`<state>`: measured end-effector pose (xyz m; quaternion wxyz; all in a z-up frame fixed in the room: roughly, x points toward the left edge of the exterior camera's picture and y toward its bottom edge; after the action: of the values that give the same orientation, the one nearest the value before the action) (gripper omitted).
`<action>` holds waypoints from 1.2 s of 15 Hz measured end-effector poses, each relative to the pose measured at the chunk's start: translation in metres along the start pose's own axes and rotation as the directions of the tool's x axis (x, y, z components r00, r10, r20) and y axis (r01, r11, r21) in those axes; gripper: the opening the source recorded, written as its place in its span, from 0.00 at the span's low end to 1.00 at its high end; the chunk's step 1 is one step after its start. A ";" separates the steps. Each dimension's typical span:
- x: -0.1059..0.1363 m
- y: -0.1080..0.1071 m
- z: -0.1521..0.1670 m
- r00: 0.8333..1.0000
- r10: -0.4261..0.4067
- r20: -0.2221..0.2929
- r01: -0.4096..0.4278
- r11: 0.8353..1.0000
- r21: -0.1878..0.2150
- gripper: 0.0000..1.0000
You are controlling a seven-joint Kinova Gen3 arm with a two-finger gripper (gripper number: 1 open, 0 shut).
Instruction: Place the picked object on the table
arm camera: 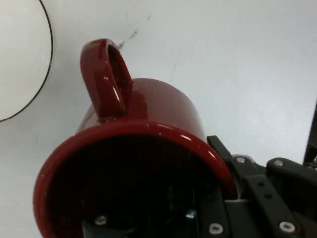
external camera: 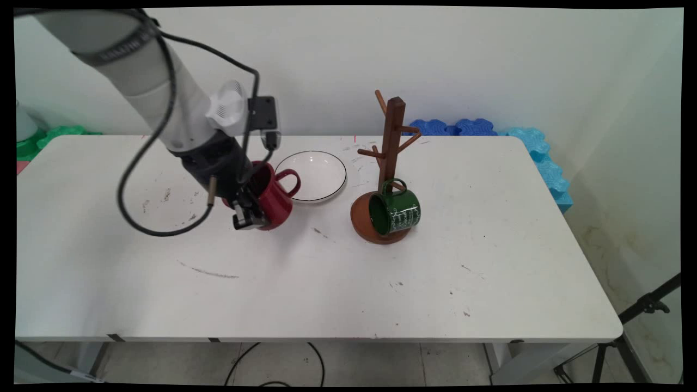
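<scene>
Steeply tilted, pincer (external camera: 251,213) clamps red mug (external camera: 272,198) rim.

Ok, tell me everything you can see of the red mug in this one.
The red mug is glossy, ceramic-looking, dark inside, with a loop handle facing the white plate. It sits tilted by the table's left-centre. The gripper is clamped on its rim, one finger inside and one outside the wall.

Glossy red mug (external camera: 274,200), tilted, rim pinched in the gripper (external camera: 248,216), beside white plate (external camera: 313,175).
</scene>
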<state>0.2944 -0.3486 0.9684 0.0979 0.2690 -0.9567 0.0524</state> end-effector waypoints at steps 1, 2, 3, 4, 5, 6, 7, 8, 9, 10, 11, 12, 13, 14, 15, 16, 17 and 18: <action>0.001 -0.004 0.008 1.000 0.004 0.007 -0.004 1.000 -0.006 0.00; 0.003 -0.007 0.016 1.000 0.007 0.011 -0.007 1.000 -0.010 0.00; 0.004 -0.008 0.021 1.000 0.009 0.013 -0.009 1.000 -0.014 0.00; 0.005 -0.012 0.029 1.000 0.014 0.017 -0.014 1.000 -0.019 0.00; 0.007 -0.015 0.036 1.000 0.017 0.019 -0.017 1.000 -0.022 0.00; 0.008 -0.019 0.044 1.000 0.021 0.021 -0.020 0.999 -0.027 0.00; 0.009 -0.022 0.051 0.999 0.024 0.023 -0.023 0.999 -0.029 0.00; 0.009 -0.026 0.059 0.999 0.028 0.026 -0.027 0.999 -0.031 0.00; 0.010 -0.030 0.066 0.999 0.030 0.030 -0.030 0.999 -0.032 0.00; 0.010 -0.033 0.073 0.999 0.032 0.034 -0.031 0.999 -0.035 0.00; 0.010 -0.036 0.079 0.999 0.033 0.036 -0.032 0.999 -0.037 0.00; 0.010 -0.039 0.085 0.999 0.034 0.038 -0.032 0.999 -0.039 0.00; 0.009 -0.042 0.091 0.999 0.035 0.040 -0.033 0.999 -0.041 0.00; 0.009 -0.044 0.096 0.999 0.036 0.041 -0.034 0.999 -0.042 0.00; 0.009 -0.047 0.101 0.998 0.036 0.042 -0.034 0.998 -0.044 0.00; 0.008 -0.049 0.104 0.998 0.035 0.043 -0.033 0.998 -0.044 0.00; 0.008 -0.051 0.108 0.998 0.035 0.043 -0.033 0.998 -0.045 0.00; 0.008 -0.054 0.112 0.998 0.034 0.043 -0.032 0.998 -0.045 0.00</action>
<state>0.2978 -0.4154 0.8638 0.0820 0.2520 -0.9639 0.0268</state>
